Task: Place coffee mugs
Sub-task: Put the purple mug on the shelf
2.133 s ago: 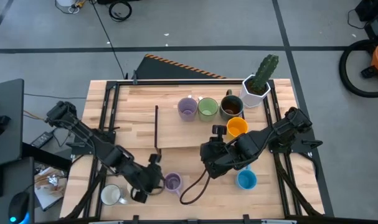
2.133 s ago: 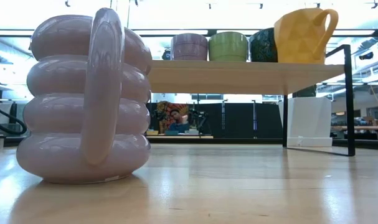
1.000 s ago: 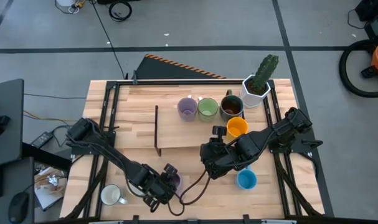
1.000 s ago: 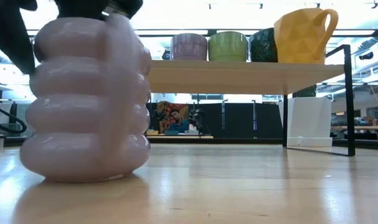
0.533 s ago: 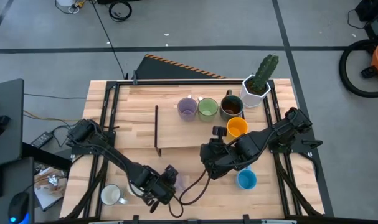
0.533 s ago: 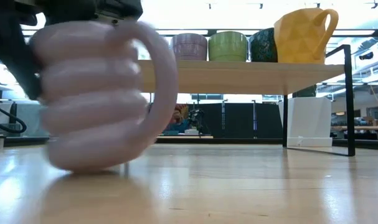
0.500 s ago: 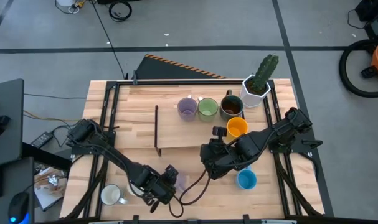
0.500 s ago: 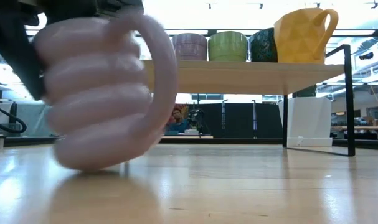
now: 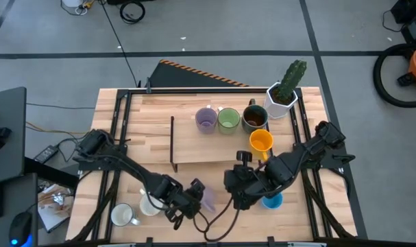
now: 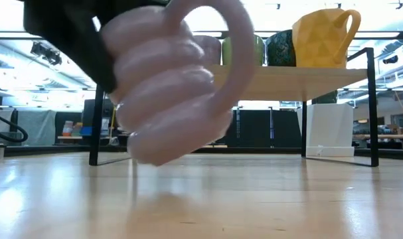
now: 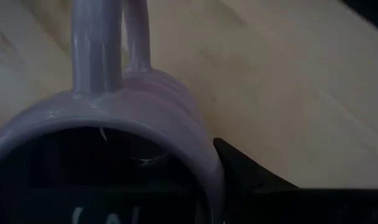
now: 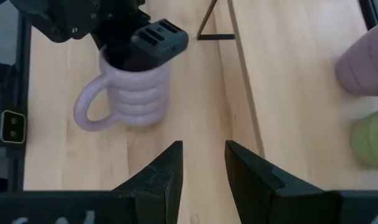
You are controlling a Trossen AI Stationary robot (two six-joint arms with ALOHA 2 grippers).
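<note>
A ribbed lilac mug (image 10: 171,86) hangs tilted above the table near its front edge, with my left gripper (image 9: 196,195) shut on it; it also shows in the right wrist view as the mug (image 12: 136,93) under that gripper. My right gripper (image 12: 204,168) hovers open just to its right, holding nothing. On the wooden shelf (image 9: 194,147) stand a lilac mug (image 9: 206,118), a green mug (image 9: 229,120), a dark brown mug (image 9: 255,118) and an orange mug (image 9: 261,140). A blue mug (image 9: 272,201) stands on the table, partly under my right arm. Two white mugs (image 9: 122,216) (image 9: 147,204) stand at the near left. My left gripper holds the lilac mug by its rim (image 11: 195,149), to one side of the handle (image 11: 98,43). One finger (image 11: 245,174) lies outside the wall; the dark hollow hides the other. The fingers come slanting down from the table's left. The mug is lifted clear and tilted.
A white faceted pot with a cactus (image 9: 283,92) stands at the far right corner. The shelf's black legs (image 10: 372,106) rise from the table. Black frame rails (image 9: 115,137) run along both table sides. Bare wood lies between the held mug and the shelf.
My left gripper has gone toward the table's right edge with the lilac mug. The mug, which stood upright on the table, is now lifted clear and tipped, and its handle has swung round. My right gripper has shifted a little toward the near edge.
</note>
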